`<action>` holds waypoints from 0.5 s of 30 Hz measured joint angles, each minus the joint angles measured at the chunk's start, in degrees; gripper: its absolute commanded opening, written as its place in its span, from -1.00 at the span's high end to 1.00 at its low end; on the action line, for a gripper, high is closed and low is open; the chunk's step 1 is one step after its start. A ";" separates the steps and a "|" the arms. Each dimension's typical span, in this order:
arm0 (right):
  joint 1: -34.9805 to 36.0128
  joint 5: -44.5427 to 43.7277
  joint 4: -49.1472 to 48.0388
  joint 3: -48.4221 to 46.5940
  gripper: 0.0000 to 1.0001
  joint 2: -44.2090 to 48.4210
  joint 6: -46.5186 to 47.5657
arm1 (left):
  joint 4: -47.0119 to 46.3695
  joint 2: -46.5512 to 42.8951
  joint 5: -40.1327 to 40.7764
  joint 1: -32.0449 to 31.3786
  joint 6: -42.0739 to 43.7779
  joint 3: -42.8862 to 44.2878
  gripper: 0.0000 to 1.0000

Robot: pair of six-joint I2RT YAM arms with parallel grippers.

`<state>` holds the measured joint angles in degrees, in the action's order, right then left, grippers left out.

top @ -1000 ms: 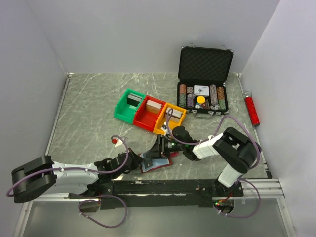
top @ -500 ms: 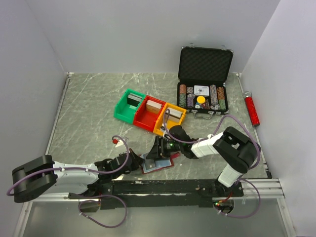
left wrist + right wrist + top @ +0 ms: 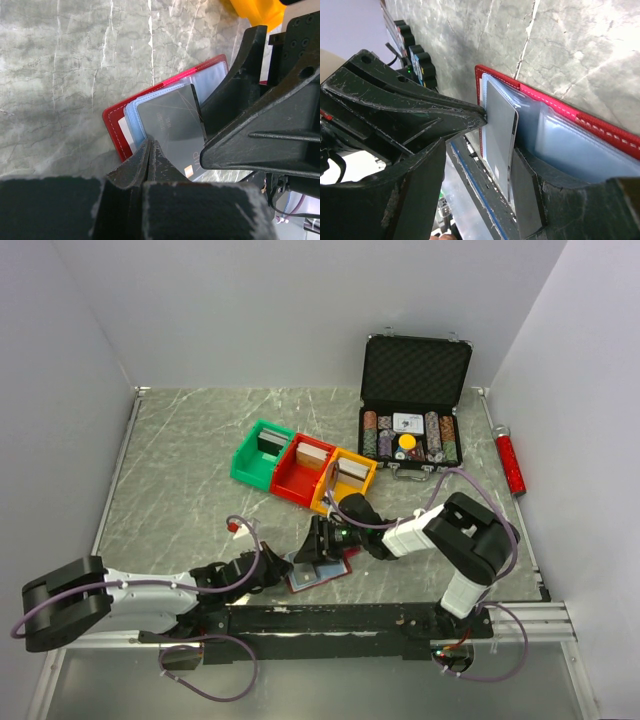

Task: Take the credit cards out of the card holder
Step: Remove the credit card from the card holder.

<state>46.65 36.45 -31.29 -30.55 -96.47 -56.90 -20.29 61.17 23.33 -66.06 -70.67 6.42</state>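
Slippage of the grey credit card (image 3: 500, 130) is the chief risk. It is straddled by the right gripper (image 3: 316, 543), whose jaws stand apart on either side and are not clamped on it, so an off-centre closing could knock it flat or push it back into its clear sleeve. The card holder (image 3: 114, 119) lies open on the table (image 3: 180, 460) near the front edge, between the two arms. It appears to be pressed down by the left gripper (image 3: 150, 146), which is fully closed at the card's corner; whether anything is pinched there cannot be told. Were that hold lost, the whole holder could be dragged along with the card. Compared with a second earlier, the right gripper has not shifted sideways and is still over the holder, which itself is unmoved.
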 measured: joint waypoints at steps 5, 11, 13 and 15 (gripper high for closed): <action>0.46 0.66 -0.46 -0.35 -0.22 -0.52 -0.02 | 0.76 -1.27 -0.07 -0.04 -0.02 -0.42 0.88; 0.87 0.79 -0.37 -0.42 -0.23 -0.52 -0.02 | 4.76 -5.55 -0.11 -0.31 0.00 -0.83 0.65; 0.98 0.76 -0.35 -0.44 -0.23 -0.52 0.00 | 6.25 -7.58 -0.07 -0.35 0.02 -0.98 0.61; 0.98 0.76 -0.35 -0.44 -0.23 -0.52 0.00 | 7.69 -9.55 0.04 -0.37 0.07 -1.01 0.64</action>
<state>47.64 37.21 -31.64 -30.98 -96.99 -56.90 -12.60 51.62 23.38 -66.43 -70.61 5.41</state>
